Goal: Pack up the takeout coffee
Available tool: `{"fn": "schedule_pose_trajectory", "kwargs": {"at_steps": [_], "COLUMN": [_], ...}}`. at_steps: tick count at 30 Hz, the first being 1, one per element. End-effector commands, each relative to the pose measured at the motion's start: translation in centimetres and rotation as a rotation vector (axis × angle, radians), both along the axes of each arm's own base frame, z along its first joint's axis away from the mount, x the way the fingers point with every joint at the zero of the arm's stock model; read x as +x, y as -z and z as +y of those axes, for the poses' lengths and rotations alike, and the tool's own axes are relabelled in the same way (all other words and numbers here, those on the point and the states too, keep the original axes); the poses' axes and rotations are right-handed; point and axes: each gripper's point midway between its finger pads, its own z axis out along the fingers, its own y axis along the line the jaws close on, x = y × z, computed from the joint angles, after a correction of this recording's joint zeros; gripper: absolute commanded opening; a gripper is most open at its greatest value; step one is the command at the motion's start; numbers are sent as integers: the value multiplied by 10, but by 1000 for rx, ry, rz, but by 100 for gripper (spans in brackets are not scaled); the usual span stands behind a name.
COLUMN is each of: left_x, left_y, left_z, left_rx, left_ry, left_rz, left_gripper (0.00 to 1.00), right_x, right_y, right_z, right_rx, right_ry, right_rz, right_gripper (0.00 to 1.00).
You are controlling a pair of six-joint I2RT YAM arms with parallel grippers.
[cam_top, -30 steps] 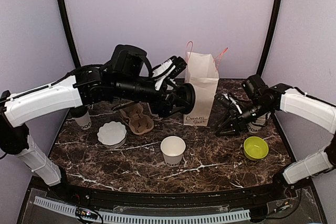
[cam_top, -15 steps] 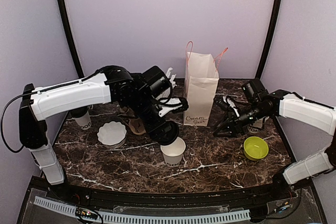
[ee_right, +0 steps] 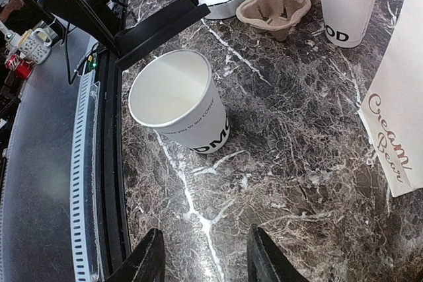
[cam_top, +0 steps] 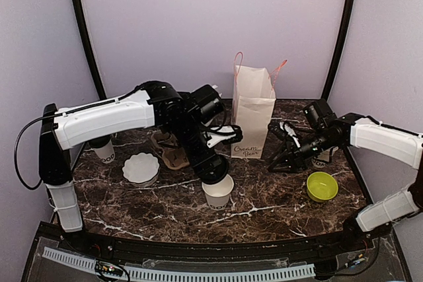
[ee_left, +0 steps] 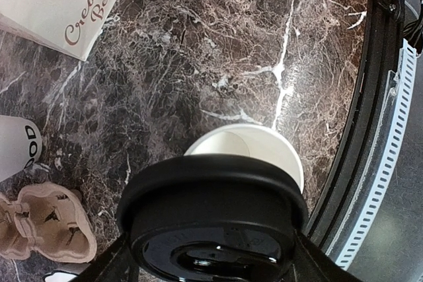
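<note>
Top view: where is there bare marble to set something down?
Free: between the open cup and green bowl; also front left, nearer than the scalloped dish. Crowded: cardboard carrier, left end effector with black lid over the cup.

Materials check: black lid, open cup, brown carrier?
The black lid is likely plastic, semi-gloss, with highlights on its moulded rim. The open cup is likely paper: matte white, rolled lip, printed lettering. The brown carrier looks like moulded pulp, dull and fibrous.
</note>
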Motion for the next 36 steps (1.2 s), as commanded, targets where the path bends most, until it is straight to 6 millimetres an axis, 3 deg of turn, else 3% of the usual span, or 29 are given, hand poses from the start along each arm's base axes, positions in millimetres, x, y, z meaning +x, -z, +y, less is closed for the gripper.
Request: {"fn": "schedule_pose_trajectory", "kwargs": {"at_steps": [1, 36], "left_x": [-8, -16], "left_y": [-3, 22], "left_z": [-1, -17], "left_rx": [5, 31], "left_ry": [28, 59], "left_rz": [31, 104], "left_gripper": [70, 71], "right_x": [3, 4], "right_y": [1, 9], "right_z": [0, 0], "right_rx": [0, -23], "right_ry": [0, -6], "right_rz": [-5, 16], "right_gripper": [43, 43]}}
